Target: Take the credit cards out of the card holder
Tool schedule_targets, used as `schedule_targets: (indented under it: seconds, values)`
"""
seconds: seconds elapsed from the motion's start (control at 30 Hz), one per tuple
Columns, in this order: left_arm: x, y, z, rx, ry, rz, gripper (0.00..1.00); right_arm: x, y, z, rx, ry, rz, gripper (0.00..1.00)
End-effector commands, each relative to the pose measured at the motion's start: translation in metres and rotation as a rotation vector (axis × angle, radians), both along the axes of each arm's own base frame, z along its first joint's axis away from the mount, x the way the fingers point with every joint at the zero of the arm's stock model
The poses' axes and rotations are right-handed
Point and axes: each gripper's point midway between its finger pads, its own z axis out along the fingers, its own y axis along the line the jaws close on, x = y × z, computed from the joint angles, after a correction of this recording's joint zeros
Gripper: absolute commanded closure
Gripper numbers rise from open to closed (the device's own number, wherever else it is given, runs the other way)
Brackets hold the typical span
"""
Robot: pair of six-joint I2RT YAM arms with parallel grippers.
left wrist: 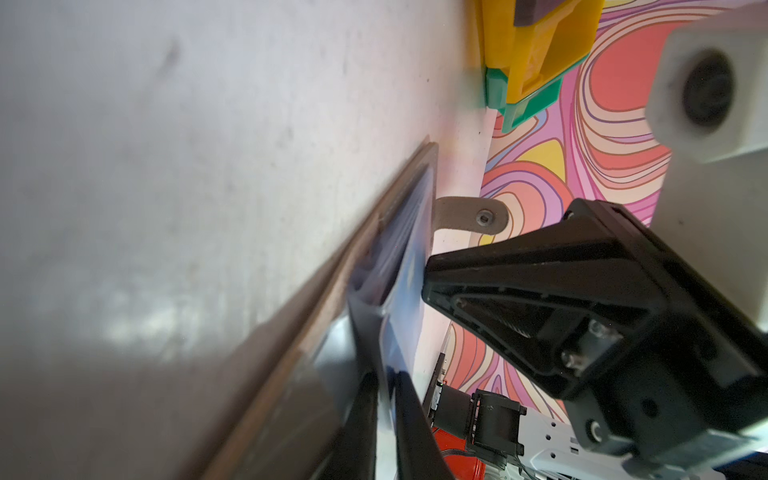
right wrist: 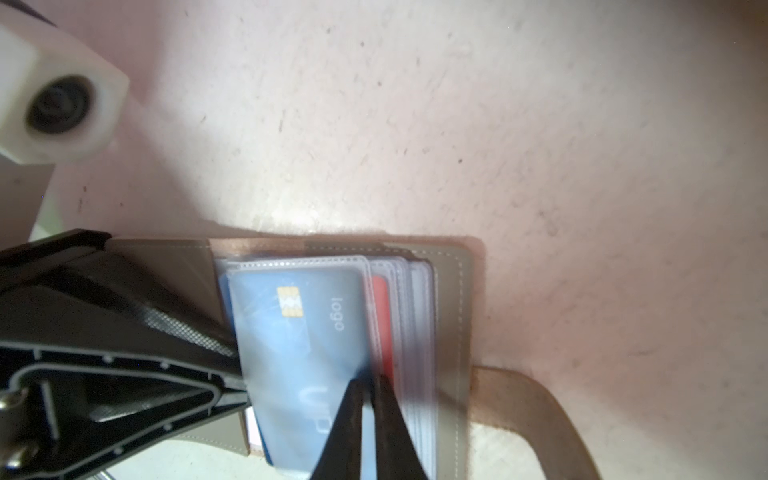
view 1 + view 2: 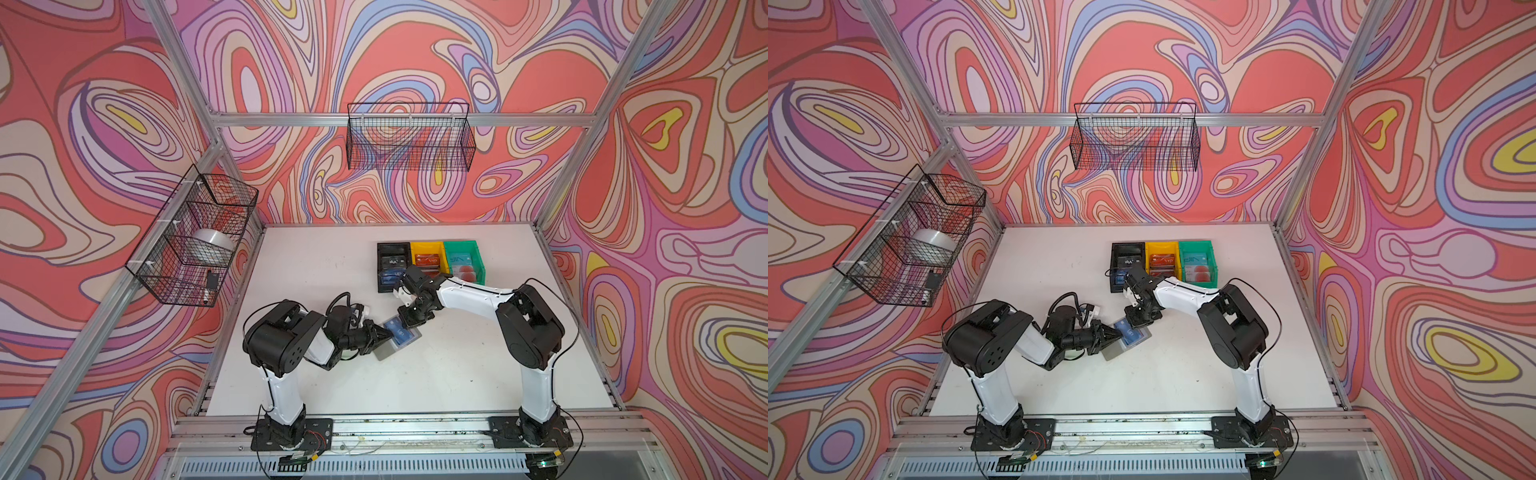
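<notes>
So the card holder (image 2: pixel 451 316) is lying open flat on the white table (image 3: pixel 457 365), roughly mid-table and a bit toward the left arm, right between my two grippers. It's a grey-taupe bifold with stitched edges, and a fan of clear plastic sleeves is stacked inside. The top sleeve (image 2: pixel 299 264) has a blue card (image 2: pixel 299 332) in it, with a gold chip and the word "logo" readable through the plastic. A strip of a red card (image 2: pixel 382 316) peeks out from the sleeve beneath. The little closing tab (image 2: pixel 540 411) sticks out off one side, flat on the table.

My left gripper (image 3: pixel 385 330) comes in low from the side. As far as I can make out on its wrist cam, its jaws are pressed together on the edge of the blue card. Can't say if the plastic is in that pinch too. My right gripper (image 2: pixel 370 380) points down from the far side, tips pinched tight on the edge of the top sleeve.

Further back, apart from the holder, three bins sit in a row touching each other: black bin (image 3: pixel 380 266), yellow bin (image 3: pixel 426 245), green bin (image 3: pixel 480 262). There's a dark VIP card (image 3: pixel 392 262) in the black one and a red VIP card (image 3: pixel 428 261) in the yellow. The green one holds a pale card with red discs (image 3: pixel 467 272).
</notes>
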Motion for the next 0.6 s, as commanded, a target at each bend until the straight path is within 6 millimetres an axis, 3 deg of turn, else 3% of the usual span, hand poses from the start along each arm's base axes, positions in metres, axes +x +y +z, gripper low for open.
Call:
schedule_targets:
  seconds: [0.0, 0.57]
  values:
    - [-0.0067, 0.0084, -0.0149, 0.027, 0.090, 0.029, 0.86, -0.0189, -0.0322, -0.0514, -0.165, 0.097, -0.012, 0.88]
    - [-0.0063, 0.0071, -0.0065, 0.005, 0.087, 0.032, 0.88, -0.0208, -0.0337, -0.0541, -0.169, 0.104, -0.010, 0.88]
